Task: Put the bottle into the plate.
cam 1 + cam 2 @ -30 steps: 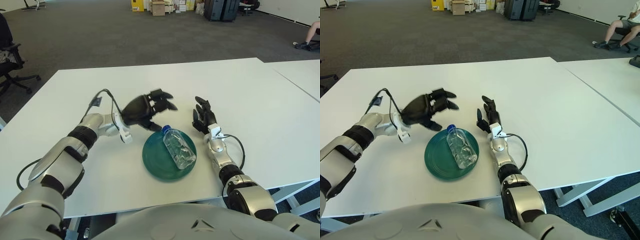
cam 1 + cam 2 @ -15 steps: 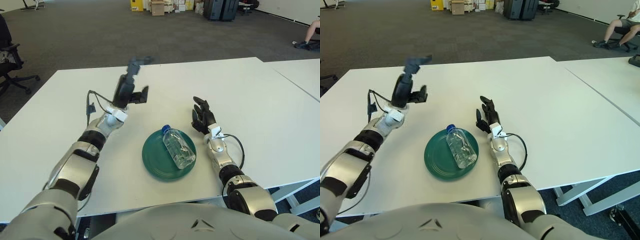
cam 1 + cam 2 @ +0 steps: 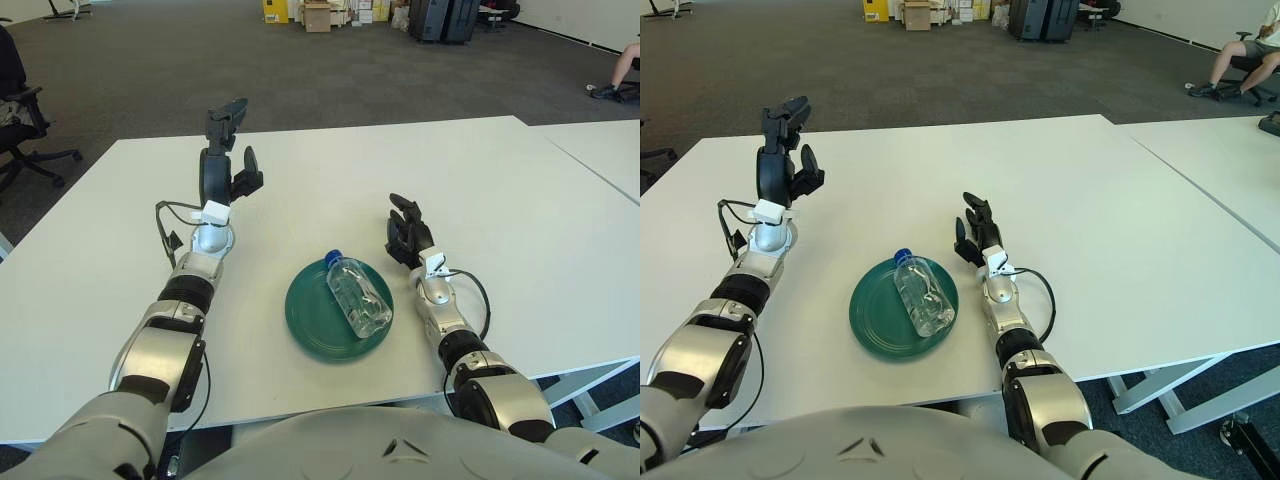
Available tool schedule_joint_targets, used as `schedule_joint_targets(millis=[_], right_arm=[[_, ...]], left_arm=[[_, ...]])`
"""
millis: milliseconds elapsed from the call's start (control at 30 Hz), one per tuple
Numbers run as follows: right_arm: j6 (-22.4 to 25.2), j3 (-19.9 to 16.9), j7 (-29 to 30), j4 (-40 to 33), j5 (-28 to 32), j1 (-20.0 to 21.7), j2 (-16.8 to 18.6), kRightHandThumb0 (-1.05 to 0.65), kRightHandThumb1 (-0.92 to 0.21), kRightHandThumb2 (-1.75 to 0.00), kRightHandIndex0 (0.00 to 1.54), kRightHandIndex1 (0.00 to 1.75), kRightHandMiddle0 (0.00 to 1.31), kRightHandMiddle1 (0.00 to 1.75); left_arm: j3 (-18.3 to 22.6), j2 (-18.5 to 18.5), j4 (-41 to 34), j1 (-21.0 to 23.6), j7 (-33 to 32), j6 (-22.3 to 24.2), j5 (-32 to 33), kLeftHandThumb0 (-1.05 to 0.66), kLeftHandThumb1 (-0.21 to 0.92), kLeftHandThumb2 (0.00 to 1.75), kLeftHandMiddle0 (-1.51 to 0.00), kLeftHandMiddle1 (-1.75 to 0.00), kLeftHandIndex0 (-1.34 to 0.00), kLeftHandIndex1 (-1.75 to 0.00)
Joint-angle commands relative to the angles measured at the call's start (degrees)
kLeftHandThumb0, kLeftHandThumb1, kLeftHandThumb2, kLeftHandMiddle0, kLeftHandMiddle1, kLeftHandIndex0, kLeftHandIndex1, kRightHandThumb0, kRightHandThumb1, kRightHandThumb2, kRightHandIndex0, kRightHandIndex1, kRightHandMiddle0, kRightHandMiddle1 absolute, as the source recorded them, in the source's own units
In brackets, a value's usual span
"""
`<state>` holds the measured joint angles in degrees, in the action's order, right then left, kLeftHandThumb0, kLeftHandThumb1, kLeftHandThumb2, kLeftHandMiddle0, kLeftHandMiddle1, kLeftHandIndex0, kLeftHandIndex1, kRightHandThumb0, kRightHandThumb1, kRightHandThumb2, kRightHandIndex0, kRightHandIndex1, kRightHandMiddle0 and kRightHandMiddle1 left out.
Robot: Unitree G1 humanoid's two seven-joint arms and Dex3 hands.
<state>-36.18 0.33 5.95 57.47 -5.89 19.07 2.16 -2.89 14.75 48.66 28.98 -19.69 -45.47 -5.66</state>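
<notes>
A clear plastic bottle (image 3: 357,297) with a blue cap lies on its side in the dark green plate (image 3: 312,322) at the table's near middle. My left hand (image 3: 226,150) is raised well above the table, up and to the left of the plate, fingers spread and holding nothing. On the table just right of the plate lies my right hand (image 3: 407,235), fingers relaxed and empty.
The white table (image 3: 330,170) stretches wide behind the plate. A second white table (image 3: 600,150) adjoins at the right. A black office chair (image 3: 20,120) stands off the far left edge, and boxes sit across the carpeted floor.
My left hand has drawn away from the bottle's cap, rising and swinging to the left, with its fingers now pointing up. The bottle, the plate and the right hand have not moved.
</notes>
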Motion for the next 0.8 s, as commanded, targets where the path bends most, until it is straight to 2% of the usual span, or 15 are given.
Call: schedule_joint_targets(millis=[0,133,367,600,767], right_arm=[[2.7,-0.1,-0.1,2.5,0.1,-3.2,0.0,-0.72,-0.92,-0.78,0.24,0.00,0.00,0.53],[1.0,-0.2,-0.2,3.6,0.1,-2.9,-0.1,-0.74,-0.92,-0.79,0.24,0.00,0.00,0.55],[-2.3,-0.1,-0.8,5.0,-0.1,-2.7,-0.5,-0.75,-0.92,-0.82,0.23,0.00,0.00,0.59],[-4.9,-0.8,-3.4,6.1,1.2,-2.6,-0.8,-0.75,-0.92,-0.83,0.23,0.00,0.00,0.61],[-5.6,-1.3,-4.7,6.7,1.8,-2.6,-0.8,-0.74,-0.92,-0.82,0.23,0.00,0.00,0.62]], left_arm=[[1.6,-1.2,-1.0,-0.9,1.8,1.6,0.9,-0.79,0.92,0.94,-0.37,-0.30,0.00,-0.90],[2.5,-2.4,-2.6,-2.8,3.8,2.5,1.8,-0.79,0.92,0.92,-0.38,-0.30,0.00,-0.93],[3.7,-4.8,-4.9,-7.7,6.1,4.2,2.4,-0.77,0.92,0.89,-0.41,-0.36,0.00,-1.08],[4.5,-6.7,-1.3,-10.8,5.5,3.8,1.5,-0.75,0.92,0.87,-0.40,-0.44,-0.02,-1.12],[5.0,-7.6,0.9,-11.4,6.0,4.3,1.6,-0.74,0.92,0.86,-0.39,-0.52,-0.05,-1.14]])
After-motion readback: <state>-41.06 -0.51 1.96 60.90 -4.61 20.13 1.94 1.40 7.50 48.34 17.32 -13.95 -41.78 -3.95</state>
